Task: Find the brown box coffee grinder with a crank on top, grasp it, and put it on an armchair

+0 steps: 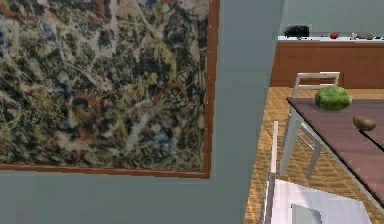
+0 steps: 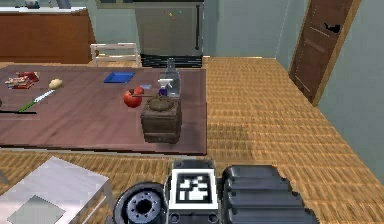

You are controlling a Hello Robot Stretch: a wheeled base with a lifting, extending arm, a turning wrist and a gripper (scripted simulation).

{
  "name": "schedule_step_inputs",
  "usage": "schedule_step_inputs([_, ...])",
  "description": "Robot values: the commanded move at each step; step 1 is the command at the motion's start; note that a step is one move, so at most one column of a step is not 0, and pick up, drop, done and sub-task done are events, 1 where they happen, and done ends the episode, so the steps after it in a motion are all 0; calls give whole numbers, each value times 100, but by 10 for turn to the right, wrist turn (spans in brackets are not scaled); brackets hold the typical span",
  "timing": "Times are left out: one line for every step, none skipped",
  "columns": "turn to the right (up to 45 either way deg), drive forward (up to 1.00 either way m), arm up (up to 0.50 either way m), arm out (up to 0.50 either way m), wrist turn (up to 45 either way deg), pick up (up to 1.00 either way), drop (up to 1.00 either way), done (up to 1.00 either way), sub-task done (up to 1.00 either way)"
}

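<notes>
The brown box coffee grinder (image 2: 161, 117), with a small crank on top, stands on the dark wooden table (image 2: 90, 125) near its right end, in the arm side view. At that view's bottom edge sit a white marked square (image 2: 194, 190) and the gripper's dark rounded body (image 2: 140, 207). Its far end cannot be made out, so I cannot tell whether it holds anything.
A red apple (image 2: 133, 97), glass bottle (image 2: 170, 70), blue item (image 2: 118, 77) and knife (image 2: 40, 98) share the table. A white chair (image 2: 55, 195) stands at lower left. In the forward view, a wall with a large painting (image 1: 100, 85) is close ahead, with a table (image 1: 340, 135) and white chair (image 1: 315, 85) beside it.
</notes>
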Motion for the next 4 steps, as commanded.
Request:
schedule_step_inputs([0, 0, 0, 42, 0, 0, 0, 0, 0])
schedule_step_inputs([0, 0, 0, 0, 450, 0, 0, 0, 0])
schedule_step_inputs([0, 0, 0, 0, 450, 0, 0, 0, 0])
schedule_step_inputs([0, 0, 0, 0, 450, 0, 0, 0, 0])
